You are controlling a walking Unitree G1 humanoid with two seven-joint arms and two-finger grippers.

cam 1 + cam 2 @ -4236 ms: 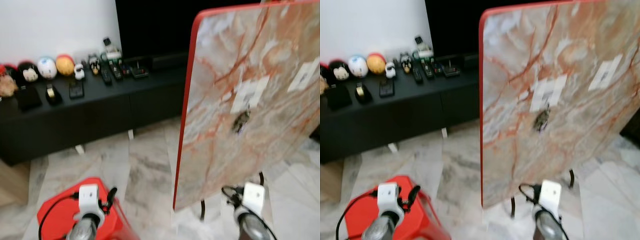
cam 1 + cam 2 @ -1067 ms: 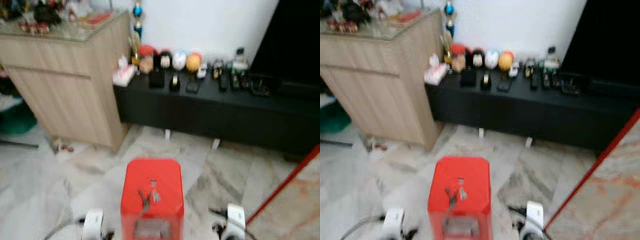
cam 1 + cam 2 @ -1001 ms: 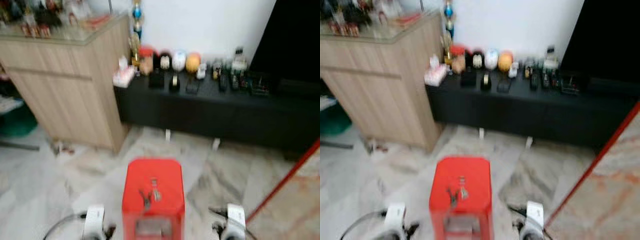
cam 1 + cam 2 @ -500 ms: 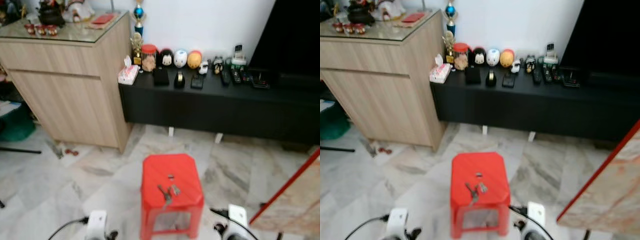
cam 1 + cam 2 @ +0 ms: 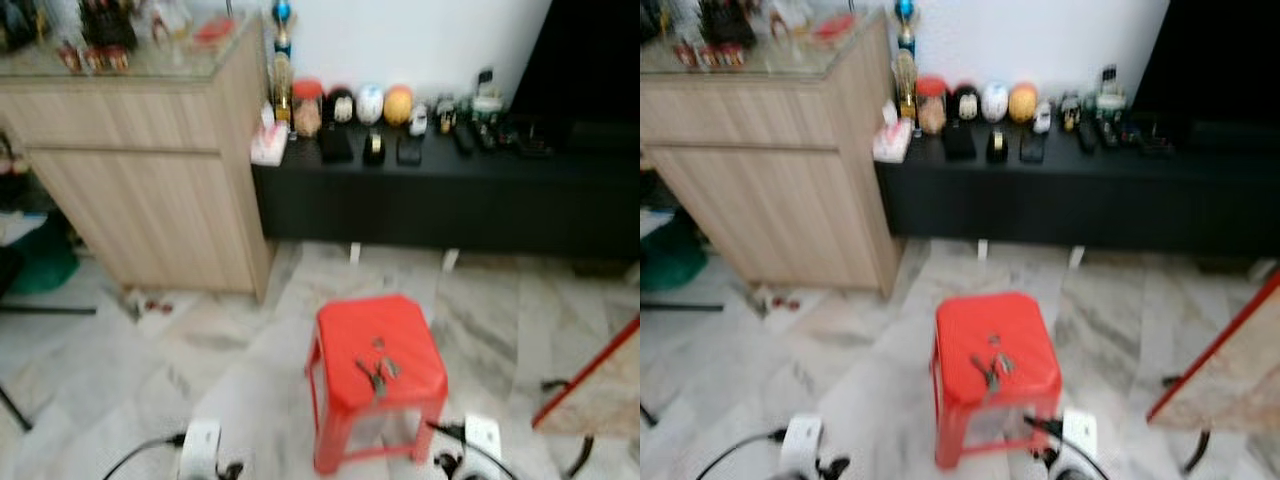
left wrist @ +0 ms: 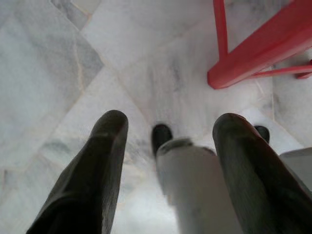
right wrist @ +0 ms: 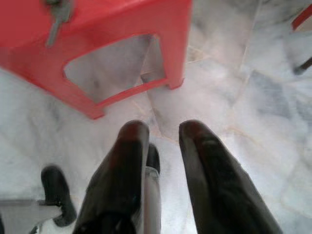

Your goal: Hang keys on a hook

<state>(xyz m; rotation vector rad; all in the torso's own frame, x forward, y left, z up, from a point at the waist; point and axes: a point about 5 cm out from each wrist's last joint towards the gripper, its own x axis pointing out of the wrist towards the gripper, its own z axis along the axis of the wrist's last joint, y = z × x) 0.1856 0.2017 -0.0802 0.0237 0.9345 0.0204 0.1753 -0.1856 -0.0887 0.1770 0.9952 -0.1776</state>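
1. Lying on the red stool is a small bunch of dull grey metal keys, near the seat's middle.
2. The left gripper hangs over the marble floor, fingers spread and empty.
3. The right gripper hangs near the stool, fingers slightly parted, empty.

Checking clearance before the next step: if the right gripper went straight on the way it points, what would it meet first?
Probably the marble floor, just beside the red stool's leg; depth is unclear.
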